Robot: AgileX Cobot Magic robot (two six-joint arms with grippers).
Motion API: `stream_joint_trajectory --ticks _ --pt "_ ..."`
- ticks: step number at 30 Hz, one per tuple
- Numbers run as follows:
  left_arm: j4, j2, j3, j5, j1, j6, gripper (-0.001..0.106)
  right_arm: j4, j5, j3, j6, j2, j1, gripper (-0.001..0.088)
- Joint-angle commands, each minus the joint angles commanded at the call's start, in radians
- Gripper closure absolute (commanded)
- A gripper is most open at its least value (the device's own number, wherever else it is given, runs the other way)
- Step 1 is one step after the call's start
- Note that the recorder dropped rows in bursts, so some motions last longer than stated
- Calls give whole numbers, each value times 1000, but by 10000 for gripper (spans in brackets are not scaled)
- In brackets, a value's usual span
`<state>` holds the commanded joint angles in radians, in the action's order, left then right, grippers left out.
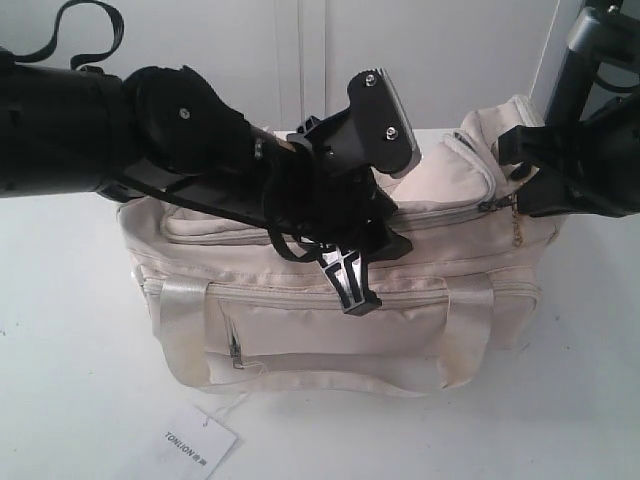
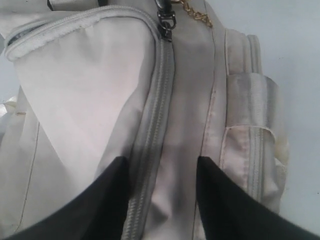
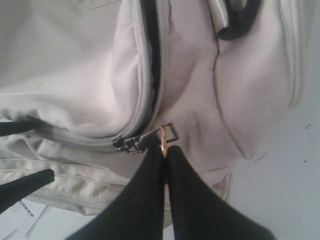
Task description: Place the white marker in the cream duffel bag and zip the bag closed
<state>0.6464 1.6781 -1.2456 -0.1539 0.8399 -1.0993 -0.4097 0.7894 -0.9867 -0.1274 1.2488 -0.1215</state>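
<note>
Exterior view: the cream duffel bag (image 1: 330, 330) is seen under the left gripper (image 1: 352, 285). Left wrist view: its fingers (image 2: 100, 200) are held apart, a grey zipper (image 2: 150, 150) running between them. Right wrist view: the right gripper (image 3: 164, 149) is clamped on the gold ring pull (image 3: 163, 136), an open zipper stretch (image 3: 151, 60) beyond its tips.

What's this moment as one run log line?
step: zip closing | right hand: shut on ring pull | left hand: open over bag | zip: partly open | marker: not seen
</note>
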Motion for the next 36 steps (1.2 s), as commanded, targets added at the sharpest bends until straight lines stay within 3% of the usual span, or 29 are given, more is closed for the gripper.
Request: stream_joint_trajectory --ticks 3,6,13,36 --pt "-2 10 0 5 0 0 573 0 0 0 0 0 0 868" --pt "-4 11 0 5 0 0 653 0 -2 0 0 0 0 868" --pt "-4 11 0 5 0 0 1047 0 -13 0 0 0 0 868" --pt "-62 11 0 3 0 0 1053 20 -233 0 -4 0 0 868"
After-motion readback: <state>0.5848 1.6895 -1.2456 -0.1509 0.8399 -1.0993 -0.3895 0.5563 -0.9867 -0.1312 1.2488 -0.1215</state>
